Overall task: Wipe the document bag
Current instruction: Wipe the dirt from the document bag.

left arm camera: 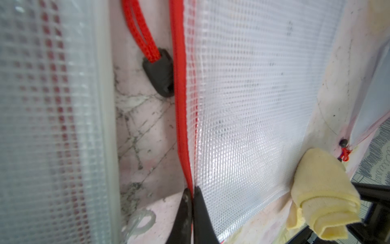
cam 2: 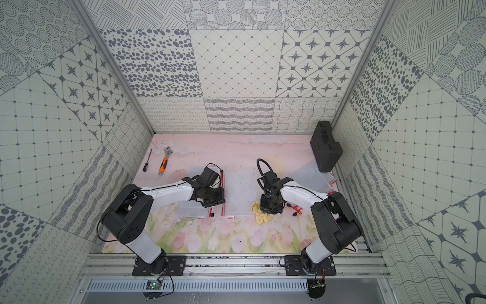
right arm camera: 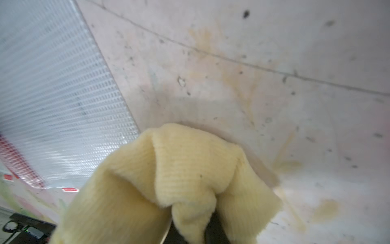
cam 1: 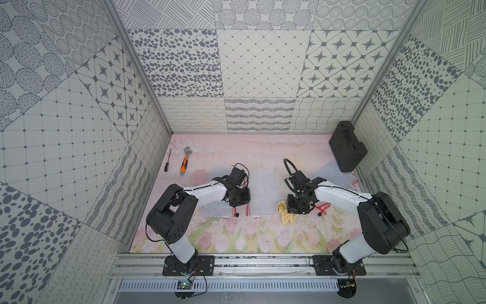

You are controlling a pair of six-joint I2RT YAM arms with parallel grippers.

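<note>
The document bag [cam 1: 263,192] [cam 2: 239,192] is a clear mesh pouch with a red zipper edge, lying flat on the table between the two arms. My left gripper [cam 1: 237,207] [cam 2: 213,205] [left arm camera: 192,190] is shut on the red zipper strip [left arm camera: 181,126] at the bag's [left arm camera: 253,105] left edge. My right gripper [cam 1: 295,208] [cam 2: 270,208] [right arm camera: 192,232] is shut on a yellow cloth [cam 1: 286,213] [cam 2: 261,213] [right arm camera: 179,169]. The cloth [left arm camera: 322,194] rests on the table beside the bag's [right arm camera: 52,95] near right corner, not on it. The cloth hides most of the right fingers.
A second mesh bag [cam 1: 218,208] [left arm camera: 52,105] lies under my left arm, and a third [cam 1: 334,173] at the right by a black case [cam 1: 347,147]. A black zipper pull [left arm camera: 160,74] on a red cord lies between the bags. A wrench [cam 1: 185,160] and screwdriver [cam 1: 167,160] lie at the back left.
</note>
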